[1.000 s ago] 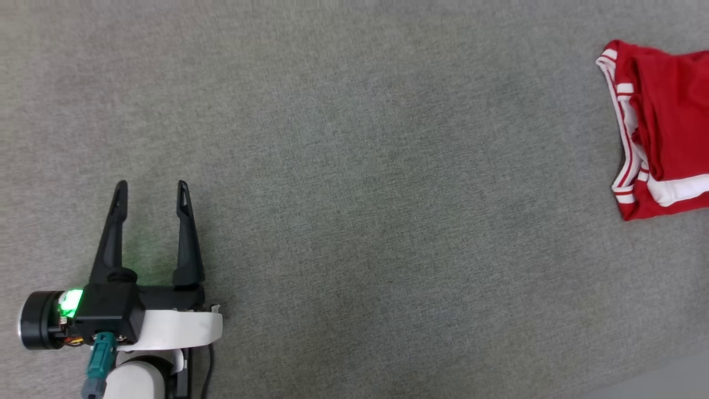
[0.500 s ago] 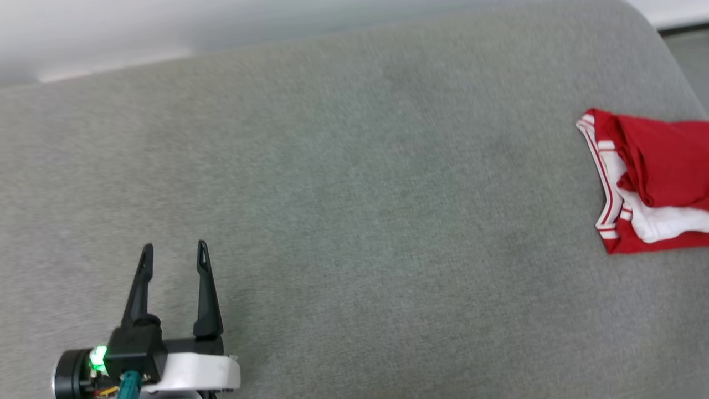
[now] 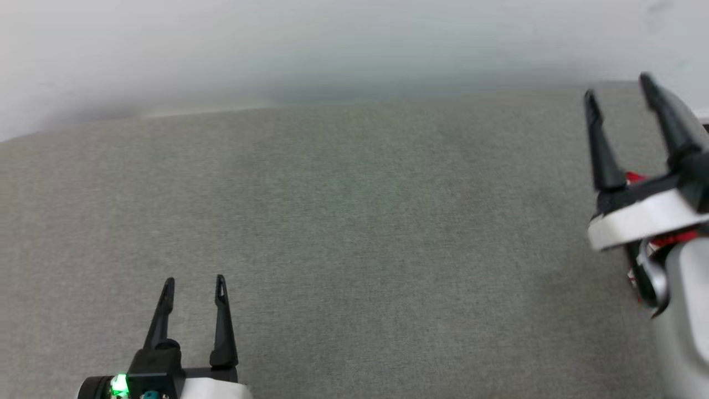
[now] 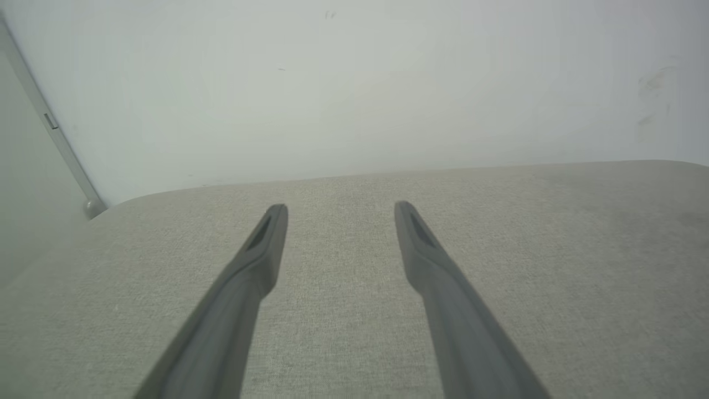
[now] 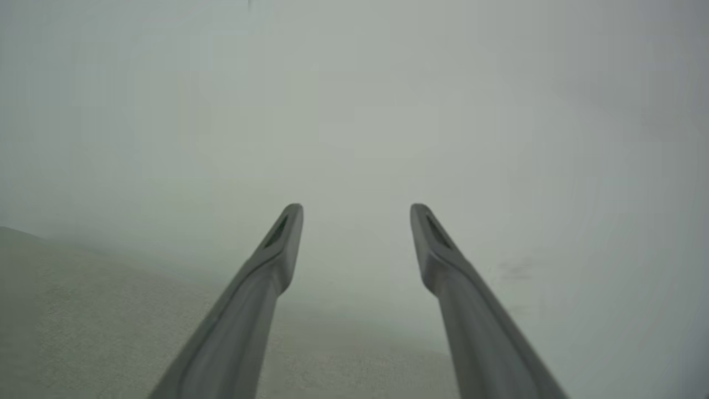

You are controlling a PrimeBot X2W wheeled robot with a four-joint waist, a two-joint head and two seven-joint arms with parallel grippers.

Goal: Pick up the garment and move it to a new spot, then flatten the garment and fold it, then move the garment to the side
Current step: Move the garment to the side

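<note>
- Grey fabric surface [image 3: 360, 221]: we see it bare across the middle and left, with nothing lying on that part.
- Pale wall [image 3: 332, 44] behind the far edge of the surface. The right wrist view looks mostly at this wall, so we judge that arm is raised and pointing away from the surface.
- Right arm, pale forearm [image 3: 684, 316], at the right edge of the head view and up above the surface.
- Right gripper [image 3: 617, 86]: fingers spread wide with nothing between them, so it is released.
- Left gripper [image 3: 194, 280]: low at the near left, fingers spread and empty, well apart from the garment.
- Garment [image 3: 635, 178]: we see only red slivers behind the right wrist, at the far right side of the surface. The rest is hidden, so we can't tell how neat the fold is.
- Step in hand, our guess: the garment sits at the side and the right arm is clearing off it.
- To do it well:
  - We'd lift the right arm straight up and away, fingers wide, so no tip snags the cloth or drags a layer open.
  - Park the left arm where it is.
  - Check the fold once the arm no longer blocks the head view.
</note>
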